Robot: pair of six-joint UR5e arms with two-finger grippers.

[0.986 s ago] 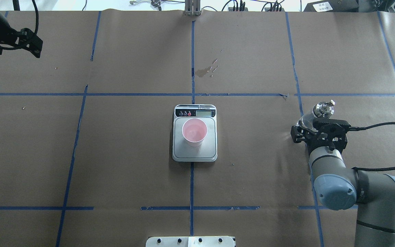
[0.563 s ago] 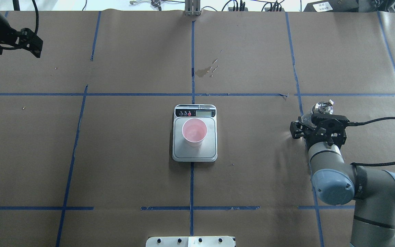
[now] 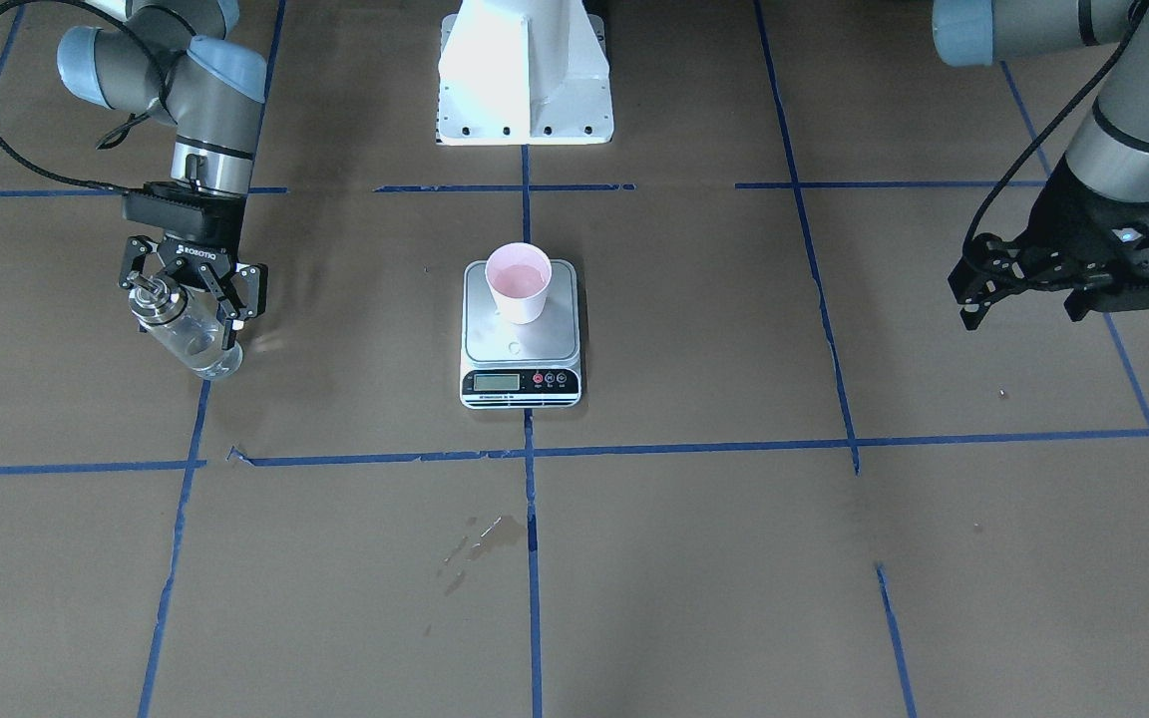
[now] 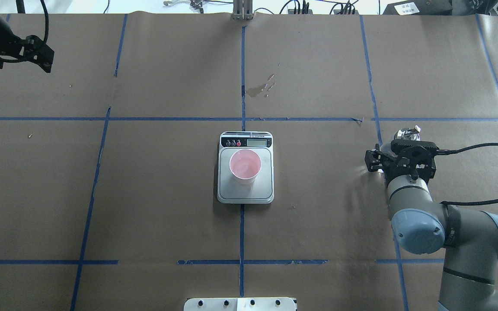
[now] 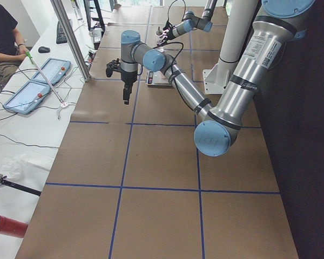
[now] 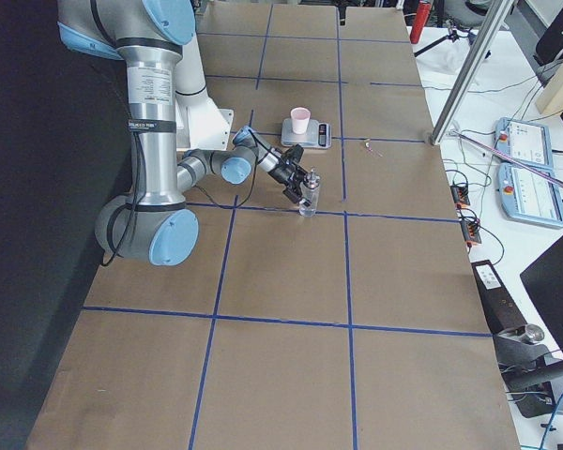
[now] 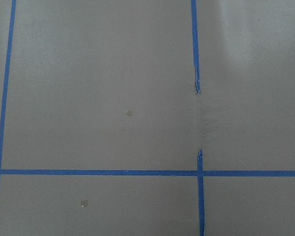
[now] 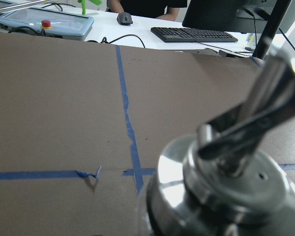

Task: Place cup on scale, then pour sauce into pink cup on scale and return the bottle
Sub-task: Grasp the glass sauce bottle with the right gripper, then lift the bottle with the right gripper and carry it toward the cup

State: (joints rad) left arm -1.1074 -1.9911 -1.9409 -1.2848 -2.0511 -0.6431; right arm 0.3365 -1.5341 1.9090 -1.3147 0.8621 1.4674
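With the pale pink cup (image 4: 245,166) on the flat steel scale (image 4: 264,190), the right pincer (image 3: 190,302), starting to close on the clear glass bottle (image 3: 197,348), likely still has to pick it up.

You are looking at brown paper (image 4: 167,65) carrying blue tape lines (image 4: 242,77) and a dark stain (image 4: 257,90); beyond the paper's edge a keyboard (image 8: 194,34), a mouse (image 8: 124,18) and a seated person (image 5: 2,38) are showing.

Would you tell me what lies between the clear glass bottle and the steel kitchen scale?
Only bare brown paper lies between the clear glass bottle and the steel kitchen scale, as the overhead and front-facing views show.
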